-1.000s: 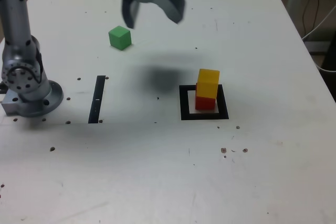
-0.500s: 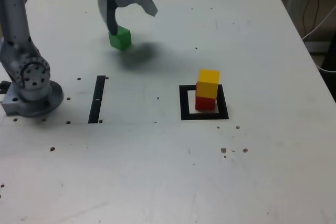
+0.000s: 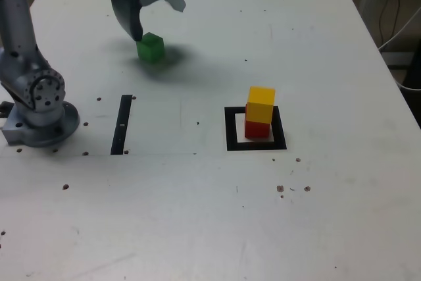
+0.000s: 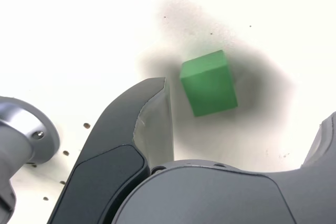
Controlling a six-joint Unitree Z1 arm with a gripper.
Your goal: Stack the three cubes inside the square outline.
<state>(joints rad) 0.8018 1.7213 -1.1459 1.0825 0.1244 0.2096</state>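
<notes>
Now my gripper (image 3: pixel 154 18) hangs wide open, empty, over the green cube (image 3: pixel 150 47); I'd centre it between the jaws before lowering.

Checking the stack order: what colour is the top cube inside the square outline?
Yellow: the top cube sits on the red cube, clearest in the exterior view.
</notes>
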